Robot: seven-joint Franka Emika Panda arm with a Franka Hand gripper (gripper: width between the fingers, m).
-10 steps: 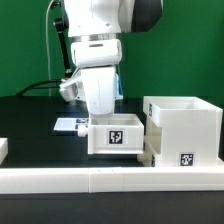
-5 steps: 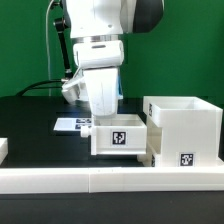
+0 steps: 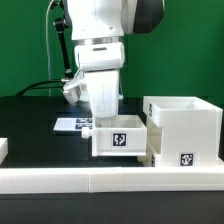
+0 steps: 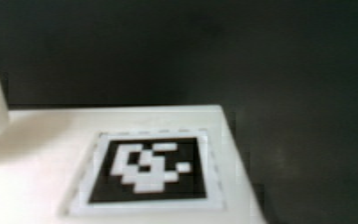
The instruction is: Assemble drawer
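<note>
Drawer parts, exterior view: a small white drawer box (image 3: 121,138) is held just above the black tabletop (image 3: 30,120), its front face carrying a black-and-white tag (image 3: 120,139); just to the exterior view's right stands a larger open white drawer housing (image 3: 184,130) with its own tag low on the front, and the two look to be touching or nearly so.
Arm, exterior view: the white Panda arm (image 3: 98,50) comes straight down over the small box.
Hand, exterior view: the hand (image 3: 104,117) is at the box's rear edge; it is clenched on the box.
Marker board, exterior view: the marker board (image 3: 68,125) lies flat on the tabletop behind the box, partly hidden by the arm.
Front rail, exterior view: a long white rail (image 3: 110,179) runs across the foreground.
Wrist view: blurred; a white surface (image 4: 51,135) bearing a black-and-white tag (image 4: 149,170) fills the near part, with dark tabletop beyond; no fingers can be made out.
</note>
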